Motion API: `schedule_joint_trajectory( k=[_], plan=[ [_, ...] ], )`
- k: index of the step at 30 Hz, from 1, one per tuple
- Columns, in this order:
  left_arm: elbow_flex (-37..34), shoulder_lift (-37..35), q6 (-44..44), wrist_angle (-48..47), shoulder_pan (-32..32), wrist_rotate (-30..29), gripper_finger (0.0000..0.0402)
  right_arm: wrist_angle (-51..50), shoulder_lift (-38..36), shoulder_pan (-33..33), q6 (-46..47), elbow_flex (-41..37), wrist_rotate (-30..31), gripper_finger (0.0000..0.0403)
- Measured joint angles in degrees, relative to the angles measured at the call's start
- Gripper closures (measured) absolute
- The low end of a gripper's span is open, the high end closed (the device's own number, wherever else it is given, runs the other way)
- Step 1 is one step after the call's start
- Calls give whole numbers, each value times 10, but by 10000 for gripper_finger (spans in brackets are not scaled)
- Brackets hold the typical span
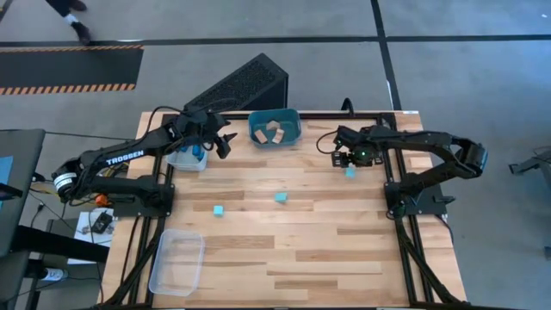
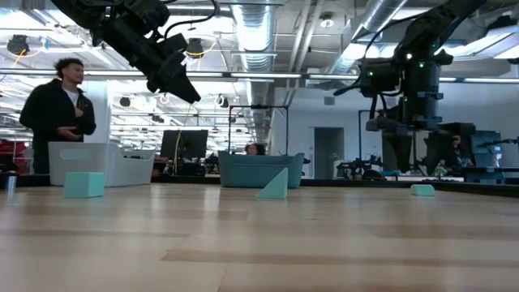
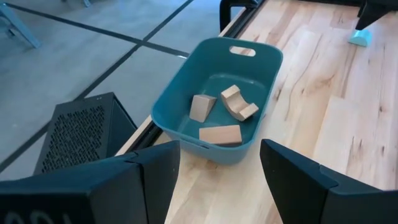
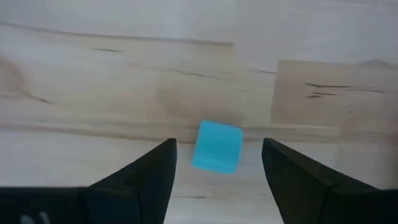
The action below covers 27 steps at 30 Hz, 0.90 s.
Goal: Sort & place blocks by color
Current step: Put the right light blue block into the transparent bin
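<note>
My left gripper [image 3: 217, 149] hangs open in the air between the clear tray [image 1: 188, 156], which holds darker blue blocks, and the teal tub [image 3: 214, 93]. In the tub lie tan wooden blocks, one of them arch-shaped [image 3: 238, 102]. My right gripper [image 4: 217, 152] is open, pointing down, with its fingers on either side of a pale cyan block [image 4: 216, 147] that lies flat on the table [image 1: 350, 172]; it stands above the block without touching it. Two more cyan blocks rest on the table, a cube [image 1: 219, 210] and a wedge [image 1: 281, 198].
An empty clear tray [image 1: 176, 261] lies at the table's near left corner. A black perforated box [image 1: 245, 84] stands behind the far edge, beside the tub. In the low view a person [image 2: 61, 105] stands beyond the table. The wooden table [image 1: 327, 250] is bare at its near right.
</note>
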Motion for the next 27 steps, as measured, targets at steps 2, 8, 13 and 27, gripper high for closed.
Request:
schedule_joint_trajectory(
  k=[2, 8, 13, 27],
  plan=[
    [0, 0, 2, -1, 0, 0, 187, 5, 0, 0, 10, -11, -4, 143],
    [0, 0, 1, -18, 0, 0, 187, 47, 0, 12, 25, -60, -25, 143],
    [0, 0, -2, -38, 0, 1, 187, 104, 0, 13, 33, -80, -27, 143],
    [0, 0, -26, -51, 0, 2, 187, 104, 35, 14, -6, -76, -28, 291]
  ],
)
